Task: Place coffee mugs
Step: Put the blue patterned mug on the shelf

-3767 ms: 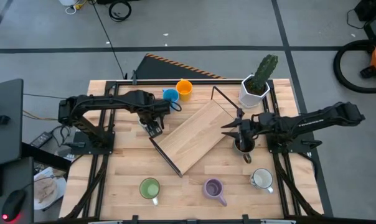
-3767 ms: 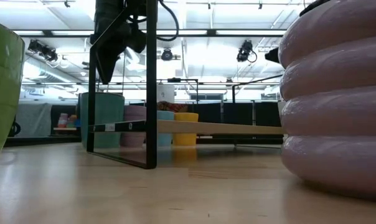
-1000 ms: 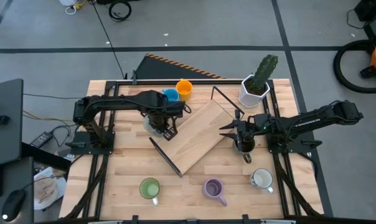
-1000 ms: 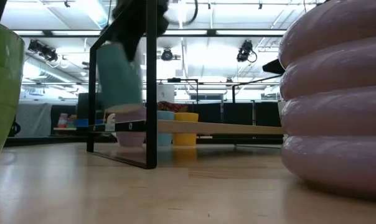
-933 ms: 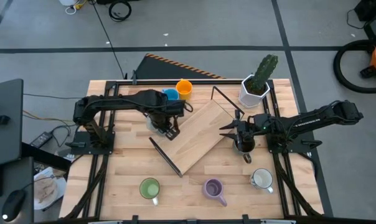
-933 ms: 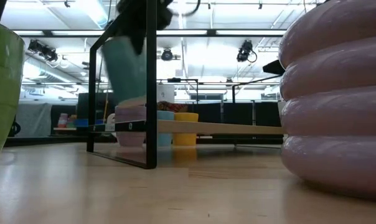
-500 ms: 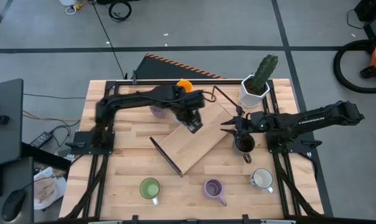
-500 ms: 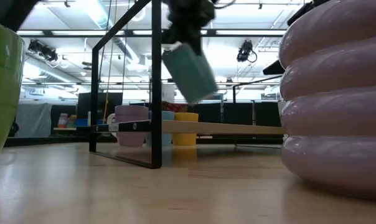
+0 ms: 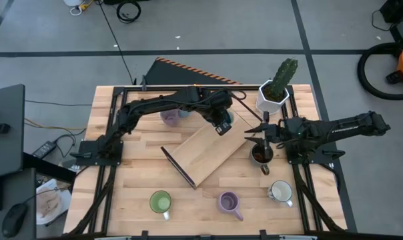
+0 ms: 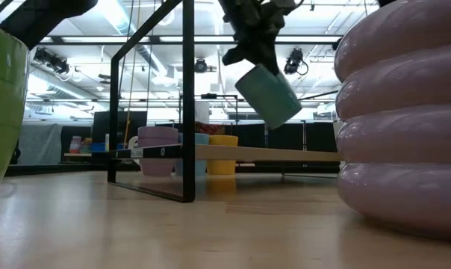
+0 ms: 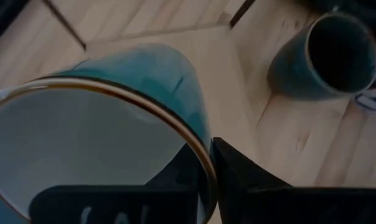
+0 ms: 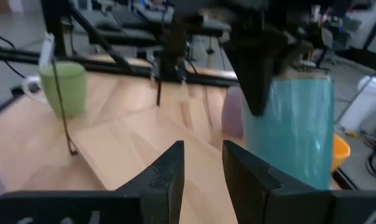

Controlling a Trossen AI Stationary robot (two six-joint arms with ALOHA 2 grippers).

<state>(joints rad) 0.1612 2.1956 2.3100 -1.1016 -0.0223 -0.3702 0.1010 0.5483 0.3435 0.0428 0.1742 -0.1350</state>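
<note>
Left gripper (image 9: 221, 125): jaws clamp teal glazed round mug (image 10: 268, 95), tilted above wooden shelf board (image 9: 205, 145).
Right gripper (image 9: 257, 133): jaws narrowly parted, empty, above dark brown mug (image 9: 259, 155), 3 o'clock side.

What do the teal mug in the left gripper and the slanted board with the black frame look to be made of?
The teal mug, held in the left gripper: probably glazed ceramic, given its smooth, glossy wall and a thin darker rim in the left wrist view. The board: light wood, unpainted, with visible grain. Its frame: thin black bars, likely painted metal, though that cannot be confirmed.
</note>
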